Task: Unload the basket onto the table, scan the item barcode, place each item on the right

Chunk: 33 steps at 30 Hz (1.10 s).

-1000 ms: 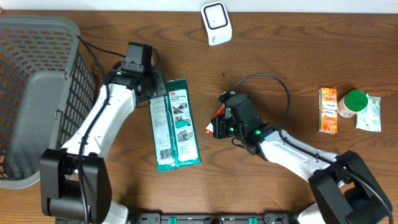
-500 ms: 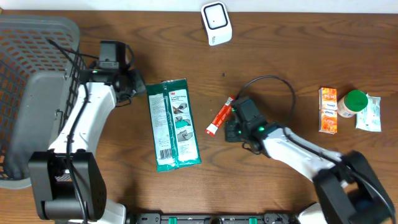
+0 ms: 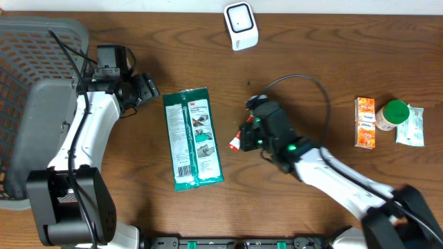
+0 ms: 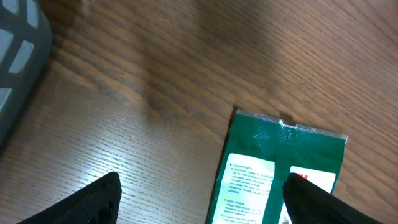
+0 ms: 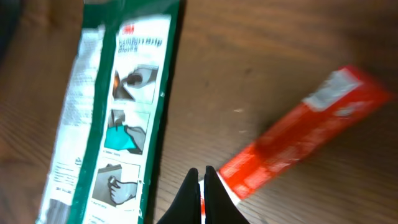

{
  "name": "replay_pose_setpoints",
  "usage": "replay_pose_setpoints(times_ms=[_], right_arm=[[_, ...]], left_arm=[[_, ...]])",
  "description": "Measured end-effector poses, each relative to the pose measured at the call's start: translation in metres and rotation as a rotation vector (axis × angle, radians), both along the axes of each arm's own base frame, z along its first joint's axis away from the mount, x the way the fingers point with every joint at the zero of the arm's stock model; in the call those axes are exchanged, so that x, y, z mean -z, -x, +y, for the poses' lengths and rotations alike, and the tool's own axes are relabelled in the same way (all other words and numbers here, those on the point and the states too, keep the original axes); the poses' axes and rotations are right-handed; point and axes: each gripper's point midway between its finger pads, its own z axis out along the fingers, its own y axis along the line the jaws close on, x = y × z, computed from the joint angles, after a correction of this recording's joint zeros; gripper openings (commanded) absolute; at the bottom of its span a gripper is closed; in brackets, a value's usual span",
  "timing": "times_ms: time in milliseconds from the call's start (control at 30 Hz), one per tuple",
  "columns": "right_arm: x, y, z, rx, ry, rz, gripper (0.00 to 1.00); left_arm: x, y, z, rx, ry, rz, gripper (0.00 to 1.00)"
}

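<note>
Left end effector (image 3: 147, 88) sits upper left of the overhead frame, beside the gray basket (image 3: 41, 104). It is released: the left wrist view shows its fingers (image 4: 93, 199) wide apart at the bottom corners with nothing between them. The green packet (image 3: 194, 138) lies flat on the worktop (image 3: 325, 62), left of center, long side running top to bottom. Its top edge is right of and below this end effector, apart from it. In the left wrist view the packet (image 4: 273, 168) takes up the lower right, its top edge ahead of the fingertips.

Right end effector (image 3: 250, 135) is at center frame, clenched, fingertips pressed together with nothing in them. In the right wrist view (image 5: 202, 177) they come to a closed point. The red tube (image 5: 298, 137) lies slanted just right of that point, low end close to the tips; contact cannot be told. The packet (image 5: 118, 93) is to their left. From overhead only the tube's lower end (image 3: 237, 143) shows, the rest hidden under the arm.

The white scanner (image 3: 240, 25) is at top center, well apart from both items. An orange box (image 3: 365, 122), a green-lidded jar (image 3: 393, 114) and a white packet (image 3: 413, 126) sit at far right.
</note>
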Motion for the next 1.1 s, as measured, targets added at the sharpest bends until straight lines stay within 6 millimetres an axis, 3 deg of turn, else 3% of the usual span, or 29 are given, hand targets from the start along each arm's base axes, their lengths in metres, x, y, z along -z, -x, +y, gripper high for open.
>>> replay_pose_setpoints(times_ms=[133, 233, 400, 567, 700, 767, 933, 1033, 1100], right_arm=[[0.029, 0.007, 0.021, -0.045, 0.029, 0.017, 0.01], [0.046, 0.014, 0.026, -0.061, 0.060, 0.042, 0.01], [0.062, 0.024, 0.009, -0.038, 0.148, 0.097, 0.01], [0.065, 0.035, -0.023, 0.012, 0.269, 0.162, 0.02], [0.047, 0.033, -0.039, 0.029, 0.316, 0.130, 0.06], [0.029, 0.030, -0.033, -0.001, 0.284, 0.078, 0.09], [-0.020, 0.024, -0.014, -0.070, 0.163, -0.025, 0.34], [-0.047, 0.023, -0.009, -0.096, 0.111, -0.061, 0.42], [-0.060, 0.023, -0.008, -0.107, 0.093, -0.064, 0.43]], left_arm=[[0.000, 0.000, 0.000, 0.000, 0.000, 0.000, 0.84], [0.000, 0.000, 0.000, 0.000, 0.000, 0.000, 0.84], [0.000, 0.000, 0.000, -0.001, 0.000, 0.000, 0.85], [0.000, 0.000, 0.000, -0.001, 0.000, 0.000, 0.85], [0.000, 0.000, 0.000, -0.001, 0.000, 0.000, 0.85], [0.000, 0.000, 0.000, -0.001, 0.000, 0.000, 0.85], [0.000, 0.000, 0.000, -0.001, 0.000, 0.000, 0.85], [0.000, 0.000, 0.000, -0.001, 0.000, 0.000, 0.85], [0.000, 0.000, 0.000, -0.001, 0.000, 0.001, 0.85]])
